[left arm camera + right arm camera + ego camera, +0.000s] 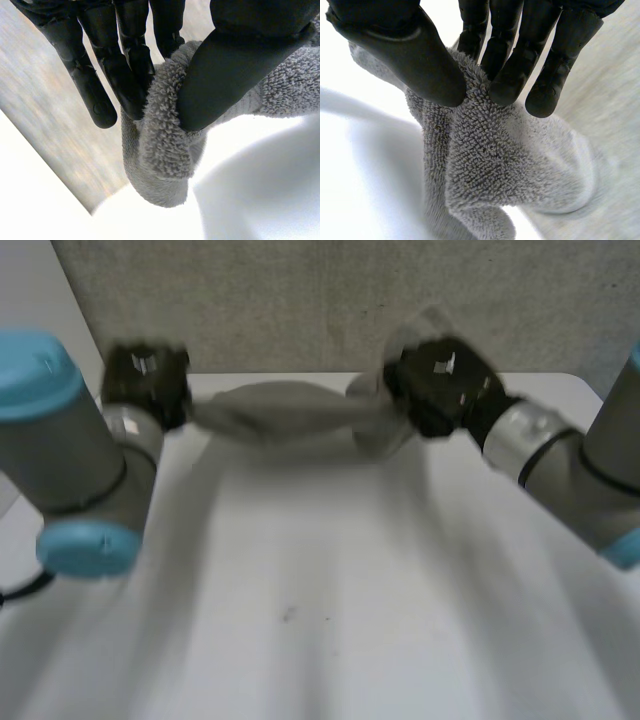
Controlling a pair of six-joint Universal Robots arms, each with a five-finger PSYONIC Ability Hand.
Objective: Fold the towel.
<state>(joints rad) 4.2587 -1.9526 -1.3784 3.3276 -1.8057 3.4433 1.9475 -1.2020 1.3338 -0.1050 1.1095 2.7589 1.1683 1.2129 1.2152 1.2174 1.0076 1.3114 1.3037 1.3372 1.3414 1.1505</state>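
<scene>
**Head view.** A grey towel [285, 412] spans the gap between the two robot hands over the far edge of the white desk [320, 600], gathered into a narrow, sagging band. The left robot hand [147, 383] holds the band's left end. The right robot hand [440, 385] holds its right end, where a looser fold of cloth bulges around and beneath the hand. The two hands sit at roughly the same height, well apart. A grey panel [320, 300] stands behind the desk. Whether the middle of the band touches the desk cannot be told.

**Left wrist view.** The left robot hand is closed on the towel [165, 145]: the thumb [235, 75] presses a rolled edge of terry cloth against the fingers [130, 75], while the outermost finger lies straight beside the cloth. A rounded lobe of towel hangs just beyond the thumb tip, and the rest of the cloth runs off beside the thumb, over the desk [260, 195].

**Right wrist view.** The right robot hand grips the towel [505, 160], with the thumb [420, 60] and fingers [512, 70] pinching a raised ridge of cloth between their tips. Beyond the fingertips the towel falls in thick folds towards the desk [360, 190]
</scene>
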